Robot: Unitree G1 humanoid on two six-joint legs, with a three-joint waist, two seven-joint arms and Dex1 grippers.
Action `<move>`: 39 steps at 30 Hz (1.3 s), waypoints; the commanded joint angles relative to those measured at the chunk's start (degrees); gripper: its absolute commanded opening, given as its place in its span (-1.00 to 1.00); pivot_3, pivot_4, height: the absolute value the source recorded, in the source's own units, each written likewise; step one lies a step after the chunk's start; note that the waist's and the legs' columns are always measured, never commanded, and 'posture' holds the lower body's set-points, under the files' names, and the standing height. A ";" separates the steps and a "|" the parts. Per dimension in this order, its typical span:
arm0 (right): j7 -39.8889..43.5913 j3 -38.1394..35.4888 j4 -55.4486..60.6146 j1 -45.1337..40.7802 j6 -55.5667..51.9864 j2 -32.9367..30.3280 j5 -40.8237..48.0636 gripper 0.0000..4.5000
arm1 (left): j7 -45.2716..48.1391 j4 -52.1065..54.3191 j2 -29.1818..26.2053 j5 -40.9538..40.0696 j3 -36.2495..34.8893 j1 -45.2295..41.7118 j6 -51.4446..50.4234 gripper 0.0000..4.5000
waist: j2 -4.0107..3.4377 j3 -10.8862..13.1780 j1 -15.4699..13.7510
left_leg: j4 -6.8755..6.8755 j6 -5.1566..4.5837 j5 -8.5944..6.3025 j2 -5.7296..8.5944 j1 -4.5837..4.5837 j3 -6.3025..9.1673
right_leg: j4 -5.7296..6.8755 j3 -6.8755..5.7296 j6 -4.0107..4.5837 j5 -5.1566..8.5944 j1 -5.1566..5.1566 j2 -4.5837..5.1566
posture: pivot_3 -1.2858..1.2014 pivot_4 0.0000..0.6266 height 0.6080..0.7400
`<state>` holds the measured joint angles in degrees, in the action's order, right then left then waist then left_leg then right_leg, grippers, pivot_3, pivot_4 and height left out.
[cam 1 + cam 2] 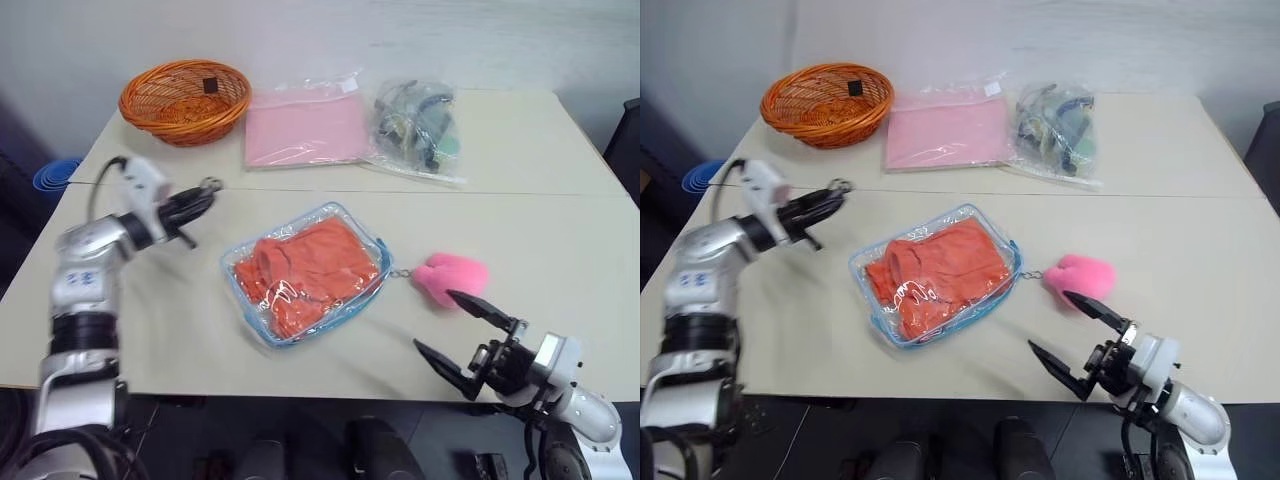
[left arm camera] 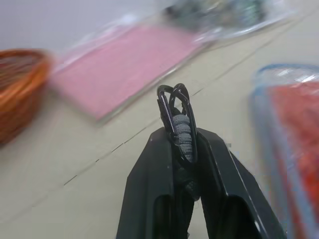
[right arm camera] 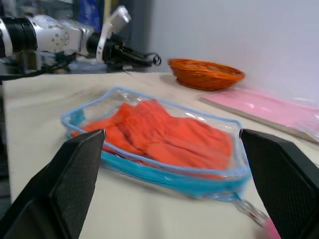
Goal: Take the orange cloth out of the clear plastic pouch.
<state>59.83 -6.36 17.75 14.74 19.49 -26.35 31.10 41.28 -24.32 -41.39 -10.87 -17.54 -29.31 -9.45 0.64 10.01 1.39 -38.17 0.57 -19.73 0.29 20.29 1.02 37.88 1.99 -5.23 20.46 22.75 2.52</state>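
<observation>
The crumpled bright-orange cloth lies inside the clear, blue-trimmed plastic pouch, flat on the middle of the beige table. A fluffy pink pom-pom hangs off the pouch's right end. Near it, the right gripper hovers, fingers spread wide and empty. Off to the left, the left gripper pinches a small black ring clip.

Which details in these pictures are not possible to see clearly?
- Whether the clear plastic pouch is zipped open: glare hides its zipper, head views.
- What the bag of mixed dark items holds: too small.
- The small black looped object in the left claw: blurred, head views.
</observation>
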 commanded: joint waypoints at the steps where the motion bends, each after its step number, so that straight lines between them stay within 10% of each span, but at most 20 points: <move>1: 2.01 1.73 0.15 -2.24 2.72 -0.48 -1.71 1.00 | -6.38 4.52 -3.93 0.99 -6.91 7.99 -2.98 -0.84 | 0.03 0.01 0.05 | 0.01 -0.02 -0.01 0.00 0.01 -0.01 | -0.01 0.01 0.00 0.00 0.00 0.01 | 0.03 -0.52 1.00; 5: 2.31 2.62 -1.65 -4.00 3.18 -0.25 -2.44 1.00 | -7.61 7.65 -3.75 -1.71 -9.99 14.07 -7.03 -0.84 | 0.14 -0.01 -1.52 | -0.01 -0.09 -0.06 0.03 0.01 0.07 | -0.06 -0.09 0.01 0.00 -0.10 0.11 | 0.03 -0.52 1.00; 19: 0.78 -2.14 -0.13 -2.09 0.26 -5.12 -1.15 1.00 | 3.12 0.13 -9.71 -5.50 -9.91 10.45 0.36 0.99 | 0.16 -0.01 -1.11 | 0.07 -0.06 -0.08 0.05 0.00 0.09 | -0.13 -0.17 0.02 0.01 -0.11 0.12 | 0.03 -0.52 1.00; 23: 0.62 -5.54 1.11 2.17 0.01 -6.89 -0.44 1.00 | 12.16 3.73 -12.94 -8.21 -8.32 9.76 2.45 0.99 | 0.15 -0.01 -1.12 | 0.11 -0.05 -0.09 0.05 -0.01 0.08 | -0.17 -0.16 0.02 0.01 -0.12 0.12 | 0.03 -0.52 1.00; 31: 0.11 -9.15 -0.53 4.59 -0.30 -7.65 -0.62 1.00 | 15.41 48.82 -10.33 -24.11 8.52 16.14 -23.28 0.99 | 0.07 -0.02 -0.96 | 0.05 -0.24 -0.20 0.07 -0.01 0.06 | -0.25 -0.06 0.03 0.01 -0.31 0.20 | 0.03 -0.52 1.00; 39: -5.49 -7.95 8.98 3.55 -8.47 -8.84 -0.64 1.00 | -3.41 61.93 0.02 -17.41 23.80 18.45 -34.35 0.99 | -0.10 -0.01 0.11 | 0.08 -0.26 -0.17 -0.03 -0.16 0.03 | -0.03 0.05 0.06 0.03 -0.23 -0.07 | 0.03 -0.52 1.00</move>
<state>56.17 -13.89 22.07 18.61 13.01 -33.95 29.45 40.43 33.76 -41.38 -31.17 2.18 -11.43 -42.72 0.54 10.01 1.50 -38.09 0.30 -19.89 0.28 20.11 1.05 37.86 2.07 -5.17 20.48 22.48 2.45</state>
